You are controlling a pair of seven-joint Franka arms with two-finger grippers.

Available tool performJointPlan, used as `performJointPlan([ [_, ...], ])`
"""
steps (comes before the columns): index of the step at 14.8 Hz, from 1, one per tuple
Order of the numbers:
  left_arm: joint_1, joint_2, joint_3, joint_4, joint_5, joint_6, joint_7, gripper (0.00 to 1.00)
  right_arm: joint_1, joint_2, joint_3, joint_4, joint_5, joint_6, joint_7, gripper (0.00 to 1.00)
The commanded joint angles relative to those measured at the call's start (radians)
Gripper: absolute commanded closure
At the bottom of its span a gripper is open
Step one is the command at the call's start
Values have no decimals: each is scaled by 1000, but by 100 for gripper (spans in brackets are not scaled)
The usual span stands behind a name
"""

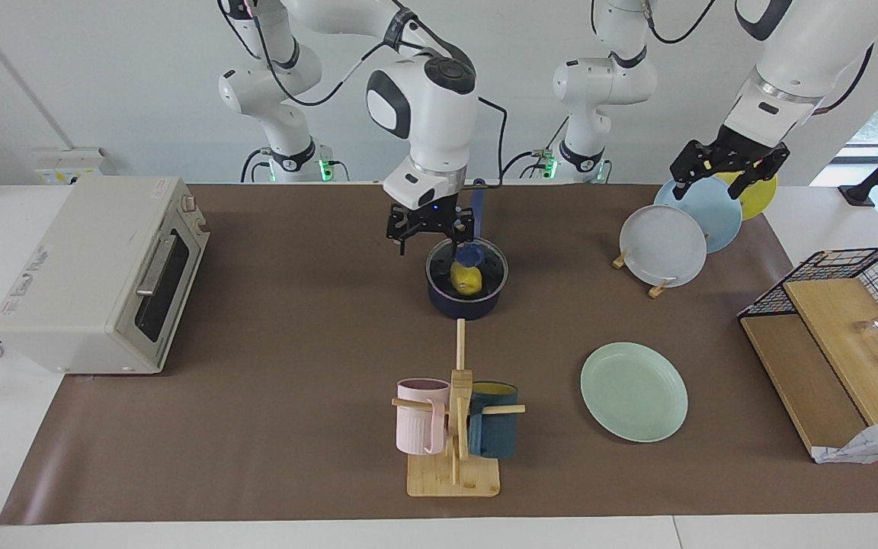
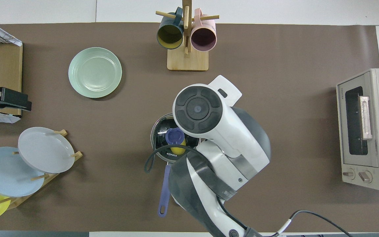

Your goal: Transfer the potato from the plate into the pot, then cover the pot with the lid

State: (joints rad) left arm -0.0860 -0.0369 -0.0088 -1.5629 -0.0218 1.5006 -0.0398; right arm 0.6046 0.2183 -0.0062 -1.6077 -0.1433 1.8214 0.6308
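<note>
the potato (image 1: 467, 279) sits inside the pot (image 1: 466, 299) near the middle of the counter (image 1: 294, 343), and the lid (image 1: 467, 258) rests on the pot's rim with its blue knob on top, so both steps look done. the plate (image 1: 634, 391) lies bare, at about four o'clock from the pot in the facing view. the right fingers (image 1: 430, 226) hang just above the lid, at about ten o'clock from the knob, spread apart and holding nothing. to finish well, lift straight up so nothing drags the knob and tips the lid. the left fingers (image 1: 725, 177) wait over the rack of upright plates (image 1: 683, 229), apart and empty.
</note>
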Motion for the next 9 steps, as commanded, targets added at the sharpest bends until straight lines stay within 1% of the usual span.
performJointPlan([
  [1, 2, 5, 1, 4, 5, 15, 14, 0, -115, -72, 9, -5, 48, -105, -165, 0],
  [3, -1, 5, 1, 4, 3, 13, 12, 0, -189, -118, 8, -5, 91, -163, -238, 0],
  [6, 2, 5, 1, 4, 2, 15, 17, 0, -294, -177, 5, -6, 103, -261, -400, 0],
  [9, 5, 3, 3, 4, 3, 15, 18, 0, -387, -224, 2, -5, 107, -333, -433, 0],
])
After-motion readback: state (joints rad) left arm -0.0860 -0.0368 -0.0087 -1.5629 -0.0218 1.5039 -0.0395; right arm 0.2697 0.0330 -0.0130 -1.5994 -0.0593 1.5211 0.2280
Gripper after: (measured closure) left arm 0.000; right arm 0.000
